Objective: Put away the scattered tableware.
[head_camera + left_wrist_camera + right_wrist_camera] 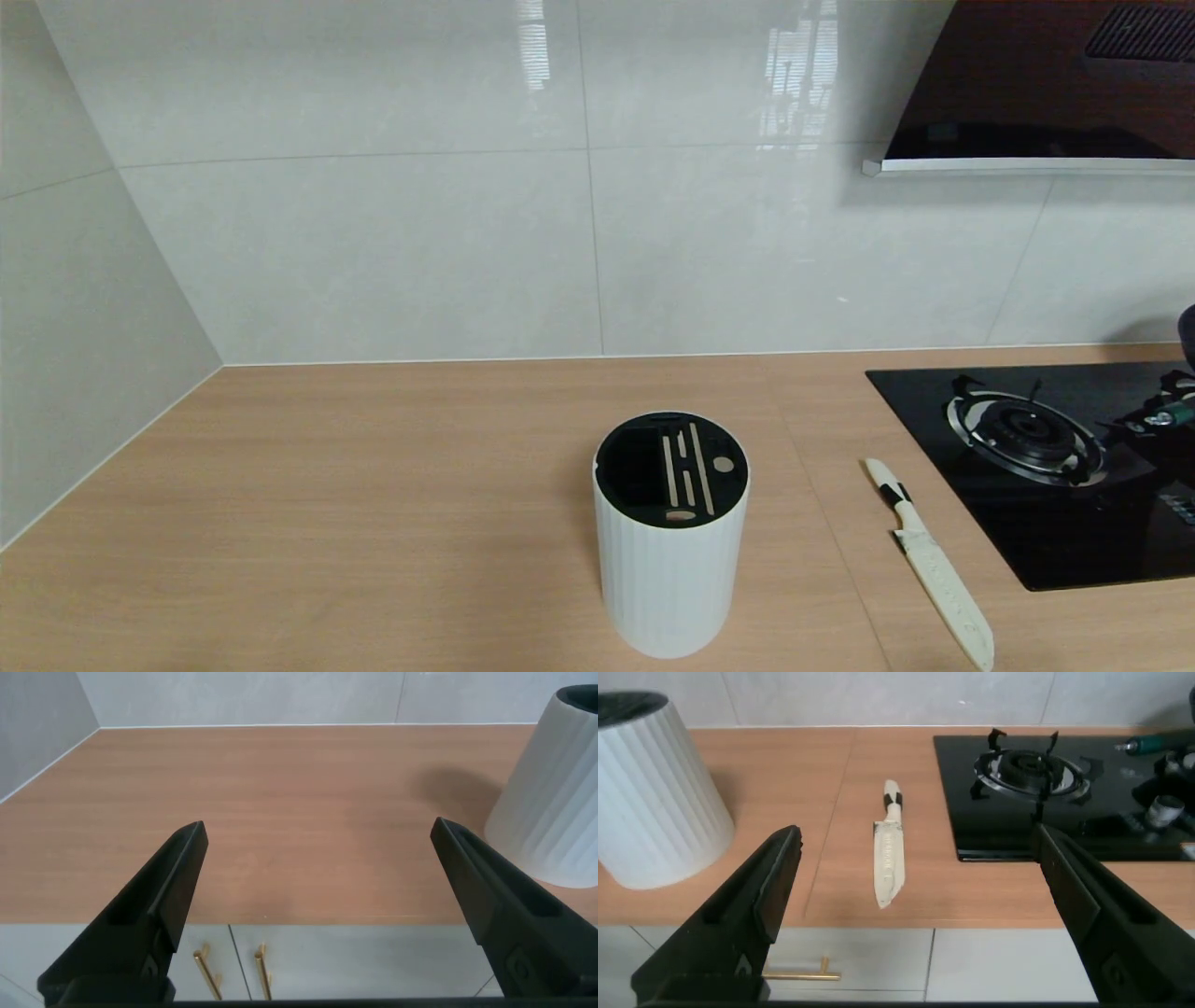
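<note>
Knife (pixel 924 558) near counter (pixel 373 485) front edge, between ribbed holder (pixel 670 560) and hob (pixel 1074 537)

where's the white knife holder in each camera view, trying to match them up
Head view: the knife holder stands front and centre on the counter, knife to its right.
Left wrist view: the knife holder, partly cut off, on the counter.
Right wrist view: the knife holder on the counter, the knife lying between it and the gas hob.
Shared landmark: the counter's back edge against the tiled wall.
</note>
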Available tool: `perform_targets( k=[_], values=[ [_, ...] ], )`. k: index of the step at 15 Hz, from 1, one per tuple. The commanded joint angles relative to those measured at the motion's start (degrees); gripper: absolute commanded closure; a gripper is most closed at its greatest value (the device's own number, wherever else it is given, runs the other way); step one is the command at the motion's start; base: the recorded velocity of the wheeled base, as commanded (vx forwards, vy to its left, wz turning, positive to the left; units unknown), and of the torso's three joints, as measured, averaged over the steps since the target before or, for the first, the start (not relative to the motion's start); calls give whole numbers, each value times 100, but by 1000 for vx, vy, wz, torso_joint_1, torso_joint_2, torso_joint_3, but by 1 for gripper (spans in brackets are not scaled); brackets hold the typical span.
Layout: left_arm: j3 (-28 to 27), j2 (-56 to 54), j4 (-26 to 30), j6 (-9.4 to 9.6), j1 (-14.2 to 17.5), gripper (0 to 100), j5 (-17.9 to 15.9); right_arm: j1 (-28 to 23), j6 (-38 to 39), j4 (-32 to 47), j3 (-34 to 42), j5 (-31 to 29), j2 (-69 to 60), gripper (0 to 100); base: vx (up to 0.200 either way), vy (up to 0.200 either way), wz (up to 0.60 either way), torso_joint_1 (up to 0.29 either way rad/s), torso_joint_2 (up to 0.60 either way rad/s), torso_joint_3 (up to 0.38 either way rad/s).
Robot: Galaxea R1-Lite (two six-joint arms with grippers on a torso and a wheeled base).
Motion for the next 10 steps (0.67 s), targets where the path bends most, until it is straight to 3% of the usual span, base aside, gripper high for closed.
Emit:
perform_targets(
  k=[1,4,6,10],
  values=[
    [0,0,1,-2,2,0,2,116,343,-29,-1206,162,635,0,0,0,0,0,0,0],
    [0,0,-8,-2,2,0,2,318,448,-2,-2225,417,2578,0,0,0,0,0,0,0],
    [0,0,-8,-2,2,0,2,327,457,-20,-2524,707,3878,0,0,0,0,0,0,0],
    [0,0,1,-2,2,0,2,406,317,-169,-2902,715,5917,0,0,0,0,0,0,0]
  ],
)
